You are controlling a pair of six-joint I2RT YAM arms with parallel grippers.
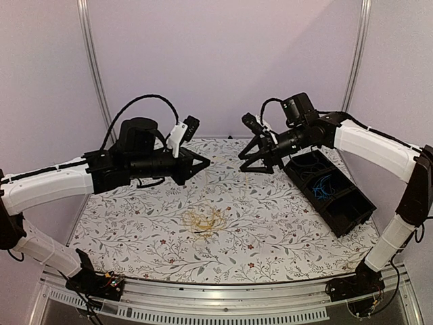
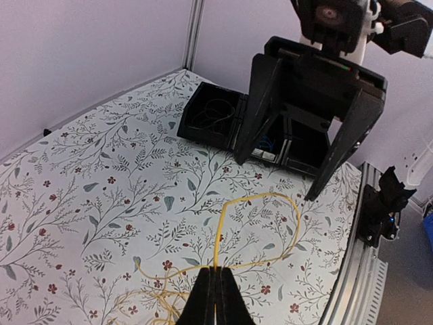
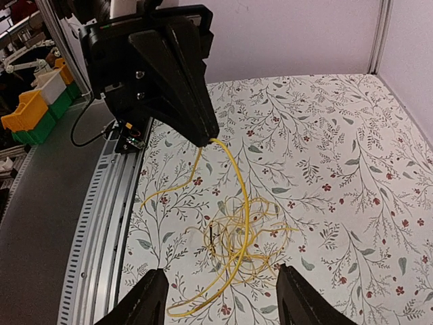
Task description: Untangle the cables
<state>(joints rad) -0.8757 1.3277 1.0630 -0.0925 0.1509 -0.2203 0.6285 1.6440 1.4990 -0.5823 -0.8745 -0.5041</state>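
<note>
Just short of the tabletop's (image 1: 135, 223) centre, toward the near edge, the yellow cables (image 1: 203, 222) lie in a loose tangle. One strand rises from it into the left tool (image 2: 215, 274), whose fingers are pressed together on that strand above the tangle. The right tool (image 2: 274, 181) hangs facing it, fingers apart and holding nothing, nearer the far right corner. By the right edge, a black bin (image 1: 352, 213) holds blue cables (image 1: 328, 184).

A bench (image 1: 155, 223) covered in a white cloth printed with grey leaves and small red flowers filled the workspace. A black divided bin (image 1: 348, 220) sat slantwise on its right side, near the back. A slotted aluminium rail (image 1: 223, 294) ran along the near edge. Pale lilac walls (image 1: 223, 61) enclosed it, and yellow and green storage bins (image 3: 30, 112) stood off the bench.
</note>
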